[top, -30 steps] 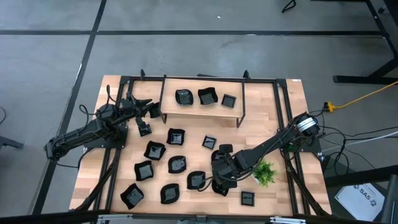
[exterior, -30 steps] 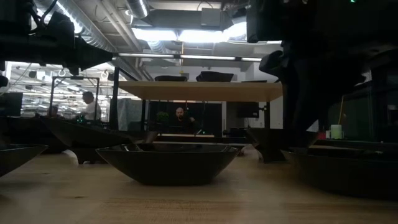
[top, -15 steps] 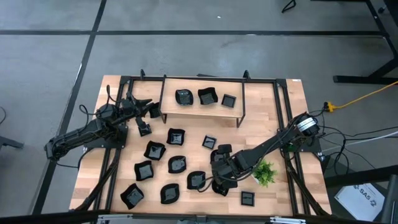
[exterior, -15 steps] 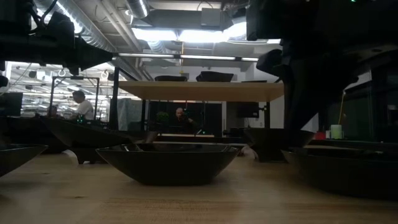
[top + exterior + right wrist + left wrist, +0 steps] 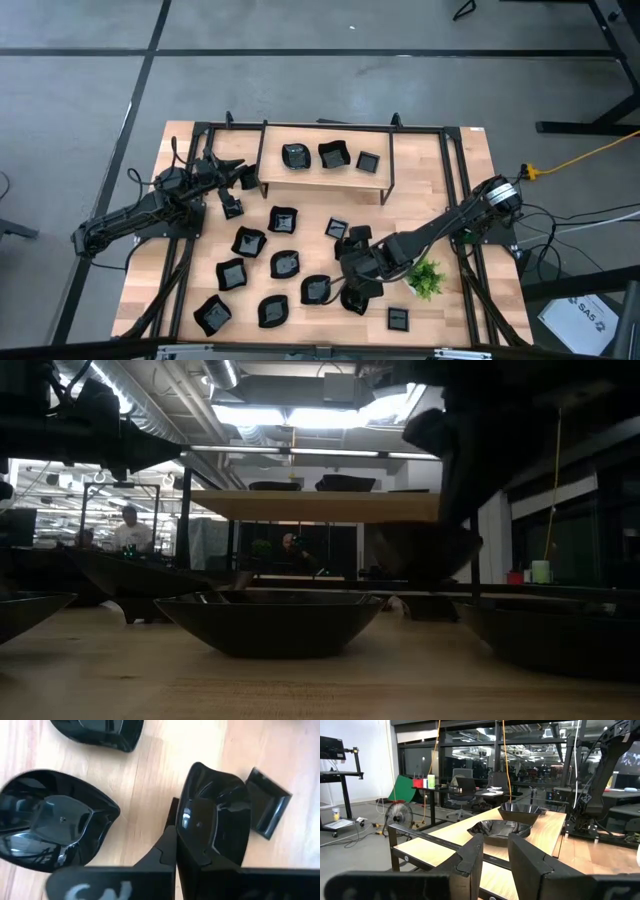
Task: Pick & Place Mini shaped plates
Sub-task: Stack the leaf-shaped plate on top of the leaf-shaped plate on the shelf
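Several glossy black mini shaped plates (image 5: 286, 264) lie across the wooden table (image 5: 470, 170), and three more (image 5: 331, 156) stand on a raised shelf (image 5: 275, 172) at the back. My right gripper (image 5: 353, 288), near the table's front middle, is shut on one plate (image 5: 215, 820). In the low view that plate (image 5: 425, 550) hangs above the table top. My left gripper (image 5: 232, 195) waits at the back left beside the shelf, its fingers (image 5: 470, 857) open with nothing between them. My right gripper pinches the plate's rim (image 5: 181, 837) on the side nearest the wrist, one finger (image 5: 167, 845) on the outside and the other on the hollow inside. The fingers slant down from the table's right. The plate is lifted clear of the table.
Other plates lie close around the held one: a leaf-like one (image 5: 50, 830), a small square one (image 5: 267, 810) and one at the front (image 5: 398, 319). A small green potted plant (image 5: 425, 278) stands right of the right gripper. Black frame rails (image 5: 455, 190) border the table.
My right gripper has shut on the plate's rim and gone up. The plate, which stood on the table, now hangs clear above it in the low view.
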